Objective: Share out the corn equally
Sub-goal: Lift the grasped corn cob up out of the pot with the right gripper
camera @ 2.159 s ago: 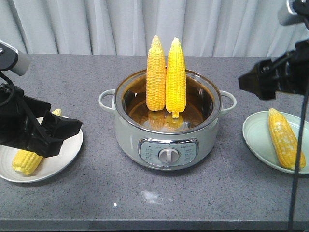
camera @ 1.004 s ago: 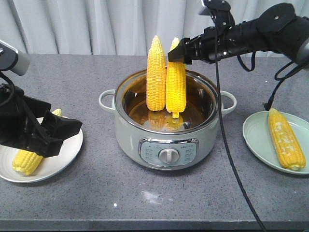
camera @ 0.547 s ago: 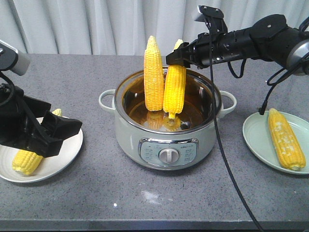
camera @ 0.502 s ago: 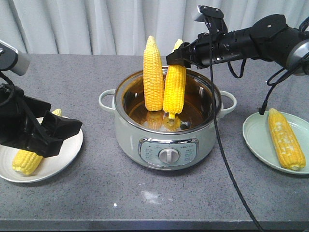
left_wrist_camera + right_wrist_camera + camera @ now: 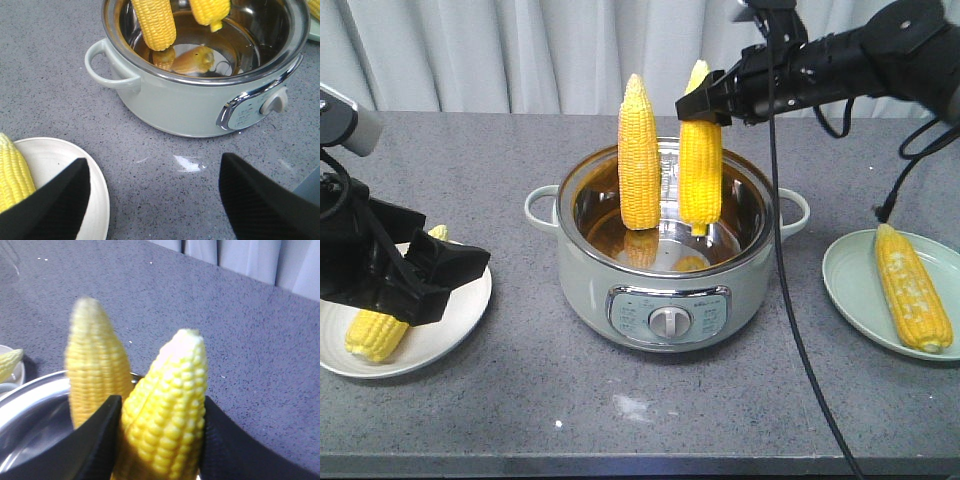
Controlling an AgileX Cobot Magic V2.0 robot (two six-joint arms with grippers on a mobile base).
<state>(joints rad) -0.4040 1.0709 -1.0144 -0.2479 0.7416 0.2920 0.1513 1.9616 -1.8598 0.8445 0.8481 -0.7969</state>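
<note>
My right gripper [image 5: 705, 105] is shut near the tip of a yellow corn cob [image 5: 700, 165] and holds it upright, its stub clear of the bottom of the pale green pot [image 5: 665, 290]. In the right wrist view both black fingers [image 5: 97, 440] press the cob [image 5: 170, 405]. A second cob [image 5: 639, 155] stands upright in the pot. One cob [image 5: 912, 286] lies on the green plate [image 5: 850, 290] at the right. Another cob [image 5: 380, 325] lies on the white plate [image 5: 450, 320] at the left, partly hidden by my open left gripper [image 5: 420, 285], which holds nothing and hovers by that plate.
The pot has side handles [image 5: 538, 205] and a front dial [image 5: 668, 322]. A cable [image 5: 790, 330] hangs from the right arm in front of the pot's right side. Grey curtains close off the back of the grey counter [image 5: 640, 420].
My right arm swung from above the green plate to the pot, shut on the right-hand cob's top and has lifted it up and slightly right. The left arm stayed still.
</note>
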